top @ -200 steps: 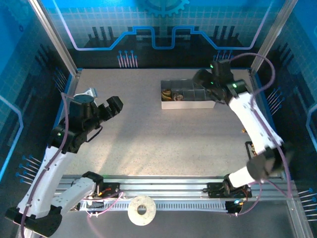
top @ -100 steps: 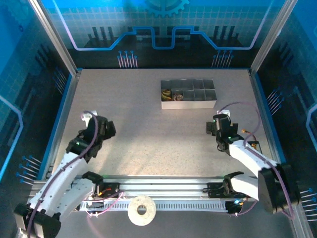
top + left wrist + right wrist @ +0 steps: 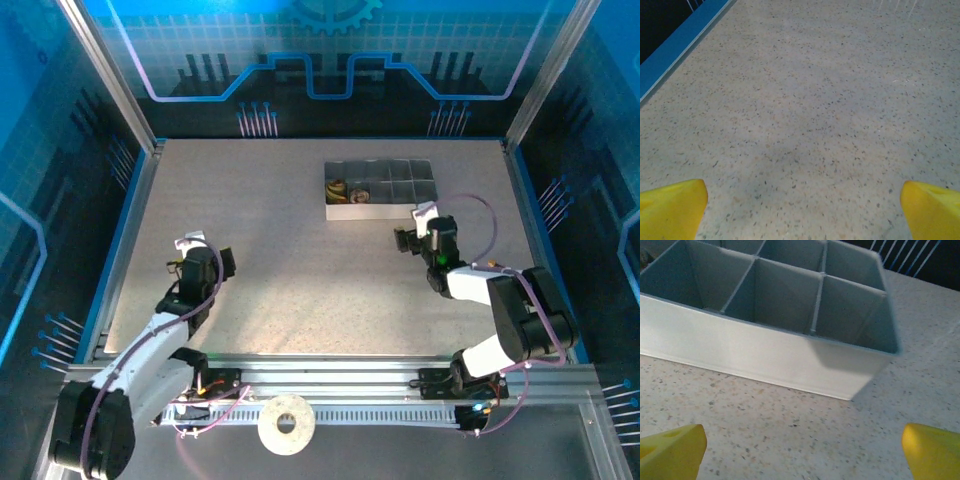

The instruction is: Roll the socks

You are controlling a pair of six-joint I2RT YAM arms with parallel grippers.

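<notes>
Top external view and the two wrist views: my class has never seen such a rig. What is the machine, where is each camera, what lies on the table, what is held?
Two white-and-black robot arms stand at the near edge of a speckled grey table. One camera looks down from above and behind them; one sits on each wrist, showing yellow fingertips. The left tool and right tool are open and hold nothing. A grey plastic compartment tray holds the socks, two small fabric bundles, in its left end.

Compartment tray [image 3: 380,211] far right on the table [image 3: 280,240], socks [image 3: 338,188] in its left-end compartments, right end effector [image 3: 805,445] just before it
</notes>
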